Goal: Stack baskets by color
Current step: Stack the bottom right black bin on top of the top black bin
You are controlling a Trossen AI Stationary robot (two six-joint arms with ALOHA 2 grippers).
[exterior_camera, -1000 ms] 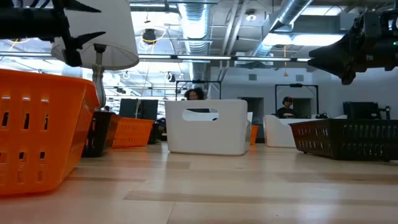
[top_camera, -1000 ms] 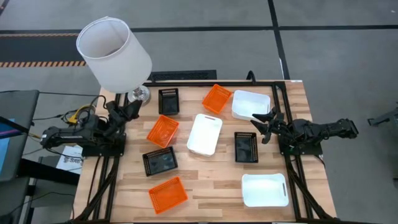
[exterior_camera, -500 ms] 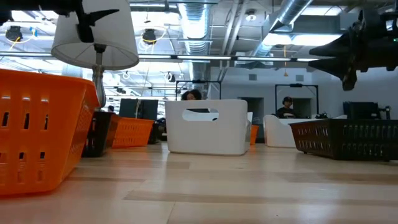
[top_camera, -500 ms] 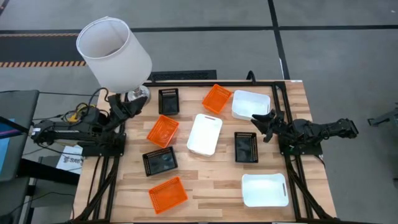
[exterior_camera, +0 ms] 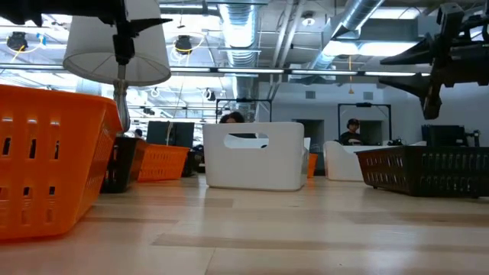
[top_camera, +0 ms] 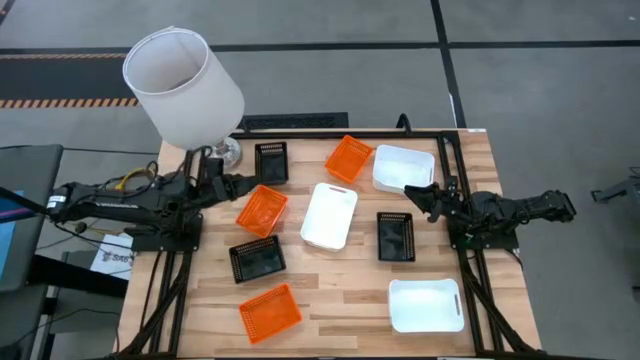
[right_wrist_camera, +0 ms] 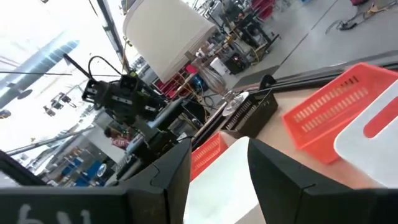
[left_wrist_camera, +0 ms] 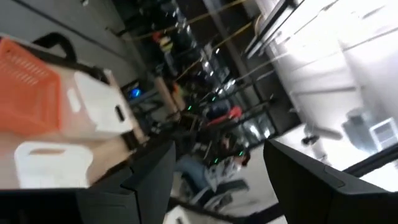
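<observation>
Several small baskets lie apart on the wooden table, each resting on its bottom. Three are orange, three black and three white. My left gripper hovers open above the table's left part, next to the orange basket at centre left, and touches nothing. At the right edge my right gripper stands open and level, between the far white basket and the right black one, with nothing between its fingers.
A big white lamp shade stands over the far left corner on a metal foot. Black frame rails run along the table's left, right and far sides. In the low view, people sit in the room behind the table.
My left gripper has risen and reached out from the table's left edge toward the centre-left orange basket, and has tipped more level. My right gripper has stayed in place and rolled about its own pointing line. No basket has moved.
</observation>
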